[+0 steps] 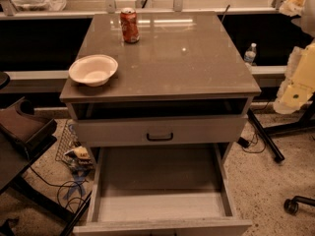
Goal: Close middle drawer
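Note:
The middle drawer [160,181] is pulled far out toward me at the bottom of the camera view. It is a long shallow box with a grey-brown floor and pale side walls, and it looks empty. Its pale front edge [162,226] lies at the lower frame border, and its handle is cut off there. Above it the top drawer [160,131], with a black bar handle, stands slightly out. My gripper [294,93] is a pale, blurred shape at the right edge, beside the cabinet's right side and well away from the drawer.
A grey cabinet top [187,58] bears a white bowl [93,70] and an orange can [130,25]. A water bottle [250,53] stands behind on the right. A dark chair [22,127], a wire basket and cables lie left. Stand legs and a caster [290,205] are on the right.

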Controlling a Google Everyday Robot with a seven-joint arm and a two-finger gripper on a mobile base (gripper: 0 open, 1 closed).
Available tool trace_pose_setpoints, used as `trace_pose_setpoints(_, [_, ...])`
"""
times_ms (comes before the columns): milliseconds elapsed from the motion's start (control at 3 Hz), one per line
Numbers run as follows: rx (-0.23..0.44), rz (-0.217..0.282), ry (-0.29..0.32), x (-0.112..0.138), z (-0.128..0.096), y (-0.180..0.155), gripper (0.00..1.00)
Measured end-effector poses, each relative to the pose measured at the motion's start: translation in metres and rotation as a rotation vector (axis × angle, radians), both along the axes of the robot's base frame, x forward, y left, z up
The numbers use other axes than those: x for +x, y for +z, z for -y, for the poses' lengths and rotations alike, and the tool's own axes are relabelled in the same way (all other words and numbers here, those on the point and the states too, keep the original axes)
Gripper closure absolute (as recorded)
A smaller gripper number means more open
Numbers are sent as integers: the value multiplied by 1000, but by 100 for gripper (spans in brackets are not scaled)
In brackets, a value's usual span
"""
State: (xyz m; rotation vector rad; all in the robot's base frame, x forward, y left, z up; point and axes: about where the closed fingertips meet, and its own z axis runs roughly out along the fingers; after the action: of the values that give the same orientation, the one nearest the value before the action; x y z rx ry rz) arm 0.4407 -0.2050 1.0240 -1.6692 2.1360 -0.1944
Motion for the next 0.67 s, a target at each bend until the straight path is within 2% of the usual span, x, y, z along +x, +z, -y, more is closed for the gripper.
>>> trace_pose_setpoints(333, [0, 0, 0, 0, 0, 0, 0])
trace_pose_setpoints(667, [33, 11, 6, -2, -3, -7, 0])
